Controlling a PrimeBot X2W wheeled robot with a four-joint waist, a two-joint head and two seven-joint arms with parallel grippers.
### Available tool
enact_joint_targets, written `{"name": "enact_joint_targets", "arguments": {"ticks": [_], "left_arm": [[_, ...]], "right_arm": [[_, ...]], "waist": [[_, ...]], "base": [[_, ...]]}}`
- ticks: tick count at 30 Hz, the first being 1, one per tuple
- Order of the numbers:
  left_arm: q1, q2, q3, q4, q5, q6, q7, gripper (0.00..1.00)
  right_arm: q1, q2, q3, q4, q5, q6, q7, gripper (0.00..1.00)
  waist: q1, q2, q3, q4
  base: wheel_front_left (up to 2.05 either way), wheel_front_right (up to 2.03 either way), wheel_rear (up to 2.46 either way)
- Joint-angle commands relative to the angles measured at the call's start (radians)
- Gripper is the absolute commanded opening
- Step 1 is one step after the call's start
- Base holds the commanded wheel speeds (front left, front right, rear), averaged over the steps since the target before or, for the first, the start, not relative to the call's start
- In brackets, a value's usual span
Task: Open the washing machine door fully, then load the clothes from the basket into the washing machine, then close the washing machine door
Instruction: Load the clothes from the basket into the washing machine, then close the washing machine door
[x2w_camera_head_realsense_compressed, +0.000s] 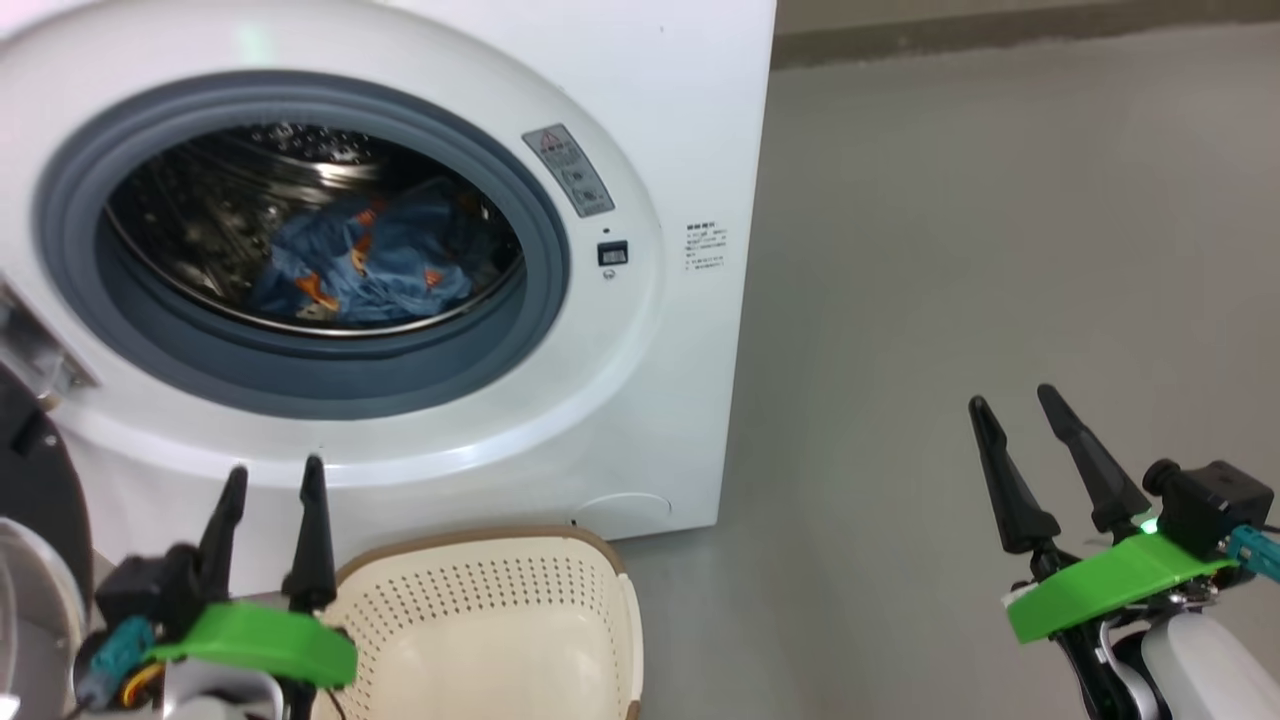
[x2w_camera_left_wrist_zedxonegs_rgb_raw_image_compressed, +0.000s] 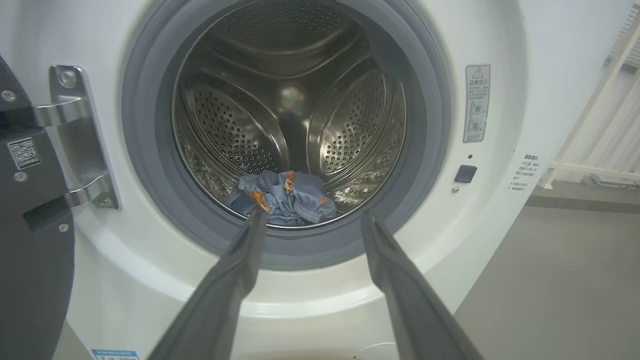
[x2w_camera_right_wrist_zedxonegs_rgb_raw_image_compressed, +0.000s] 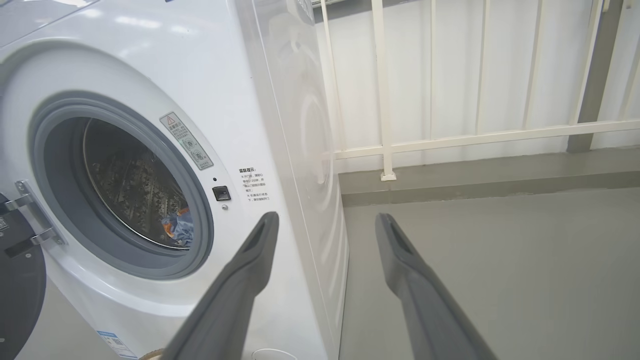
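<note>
Grey floor (x2w_camera_head_realsense_compressed: 950, 250) lies beside a white washing machine (x2w_camera_head_realsense_compressed: 660, 100). The clothes (x2w_camera_head_realsense_compressed: 360, 265) lie in its drum (x2w_camera_head_realsense_compressed: 250, 190), and the basket (x2w_camera_head_realsense_compressed: 480, 600) below looks empty. The left end effector (x2w_camera_head_realsense_compressed: 275, 466) and right end effector (x2w_camera_head_realsense_compressed: 1010, 396) gape wide, holding nothing. Loading seems done. The next move is to swing shut the washing machine door (x2w_camera_left_wrist_zedxonegs_rgb_raw_image_compressed: 30, 280), whose hinge (x2w_camera_left_wrist_zedxonegs_rgb_raw_image_compressed: 82, 140) the left wrist view shows plainly.

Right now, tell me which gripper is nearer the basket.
Left. The left gripper hovers at the basket's left rim, in front of the washing machine; the right gripper is well off to the basket's right, over the floor.
</note>
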Motion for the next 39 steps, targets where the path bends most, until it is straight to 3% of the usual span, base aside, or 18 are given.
{"name": "enact_joint_targets", "arguments": {"ticks": [1,13,39], "left_arm": [[0.006,0.024,0.038,-0.041,0.001,0.004,-0.006,1.0],[0.1,0.029,0.046,-0.123,-0.007,0.007,-0.006,1.0],[0.088,0.036,0.019,-0.134,-0.014,0.02,0.004,1.0]], "right_arm": [[0.006,-0.016,0.017,-0.018,-0.02,0.004,-0.005,1.0],[0.02,-0.017,0.025,-0.016,-0.028,0.004,-0.005,1.0],[0.011,-0.012,0.021,-0.017,-0.027,0.004,-0.005,1.0]], "waist": [[0.0001,0.0,-0.025,0.015],[0.0001,0.0,-0.045,0.021],[0.0001,0.0,-0.029,0.023]], "base": [[0.0,0.0,0.0],[0.0,0.0,0.0],[0.0,0.0,0.0]]}}
